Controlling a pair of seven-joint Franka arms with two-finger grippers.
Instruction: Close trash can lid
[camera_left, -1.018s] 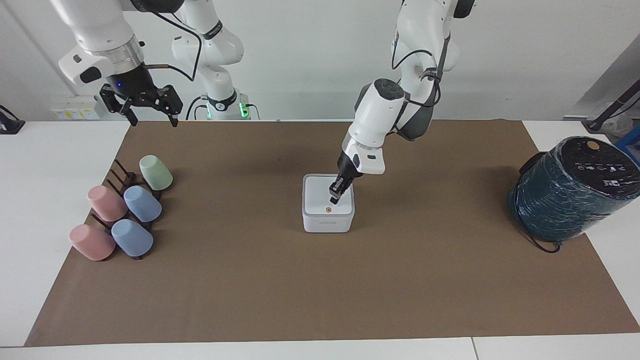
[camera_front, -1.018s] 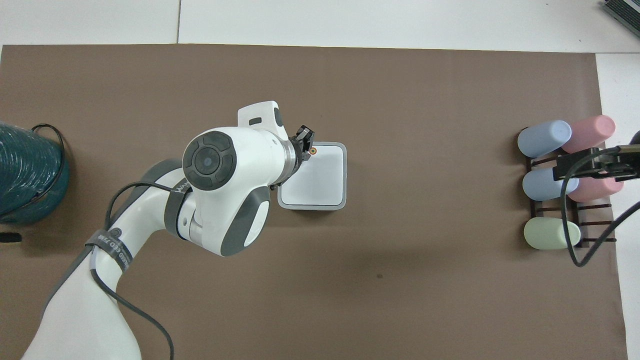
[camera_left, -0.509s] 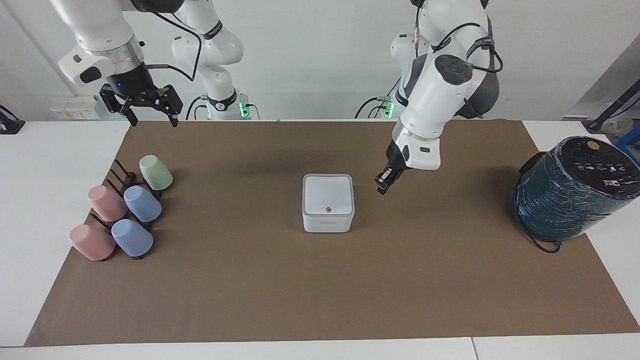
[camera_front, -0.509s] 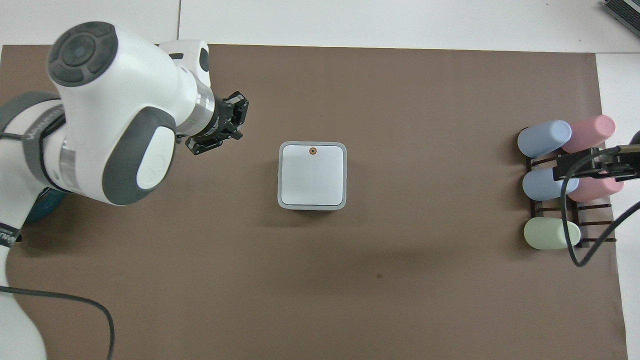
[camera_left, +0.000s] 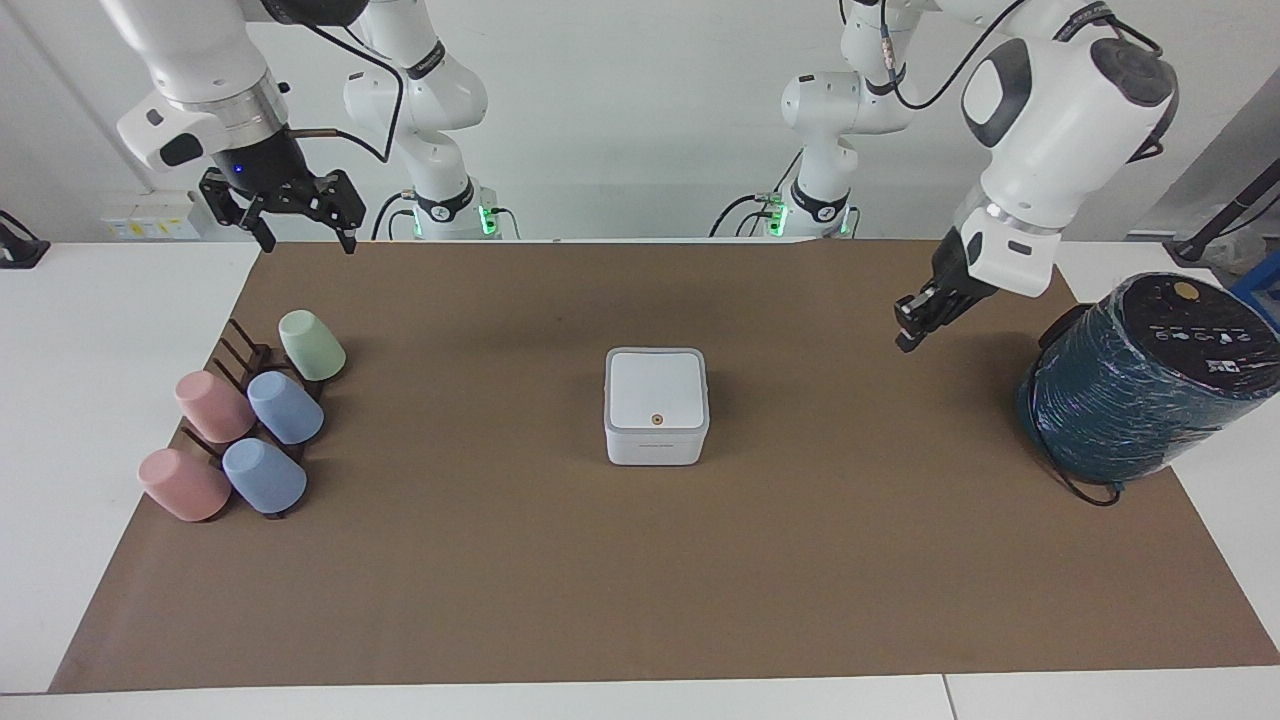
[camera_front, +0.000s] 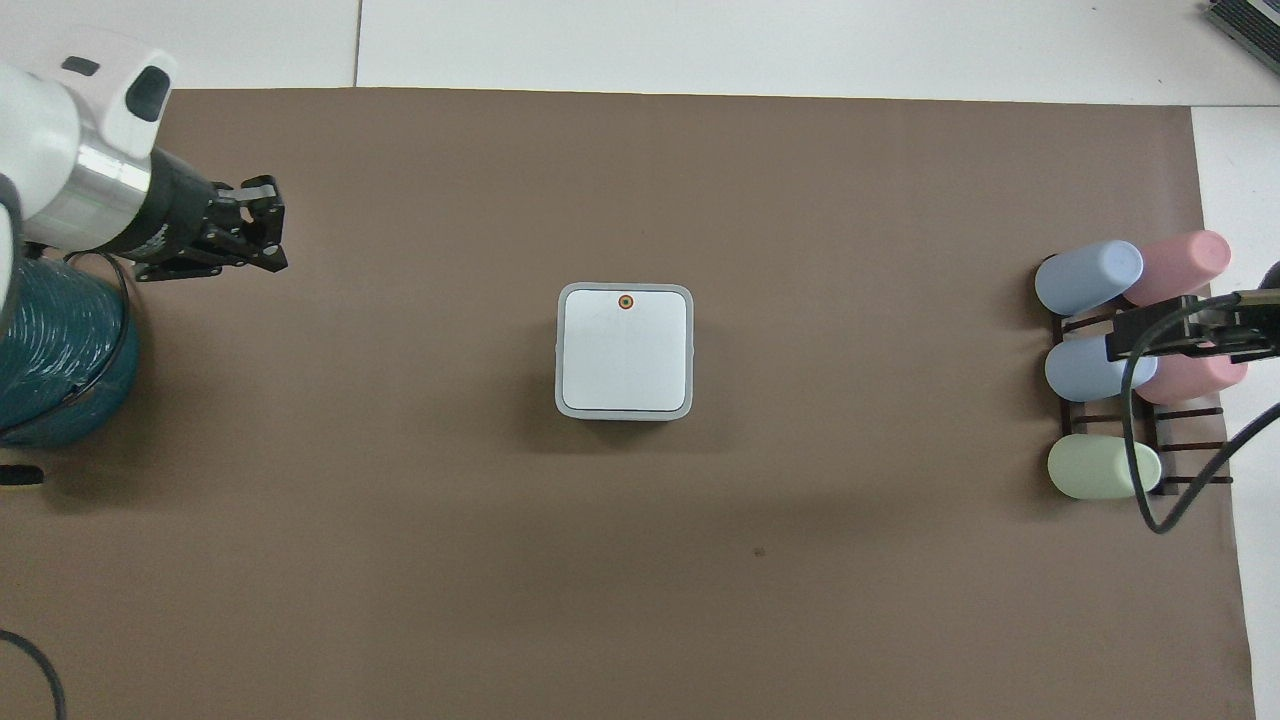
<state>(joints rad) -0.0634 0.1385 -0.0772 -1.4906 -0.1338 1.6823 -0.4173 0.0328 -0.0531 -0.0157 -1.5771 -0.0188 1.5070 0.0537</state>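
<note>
The white trash can (camera_left: 655, 444) stands in the middle of the brown mat. Its lid (camera_left: 656, 386) lies flat and shut on it, orange dot up, and also shows in the overhead view (camera_front: 625, 350). My left gripper (camera_left: 907, 332) is shut and empty. It hangs in the air over the mat between the can and the teal cylinder, well clear of the lid, as the overhead view (camera_front: 268, 228) also shows. My right gripper (camera_left: 304, 238) waits open and raised over the cup rack, at the overhead view's edge (camera_front: 1128, 342).
A dark rack of pastel cups (camera_left: 243, 422) lies toward the right arm's end (camera_front: 1110, 365). A big teal wrapped cylinder (camera_left: 1140, 385) stands at the left arm's end (camera_front: 55, 350). The brown mat (camera_left: 640, 580) covers the table's middle.
My left gripper has lifted off the lid and swung away toward the teal cylinder. The lid stays flat on the can. The right arm has not moved.
</note>
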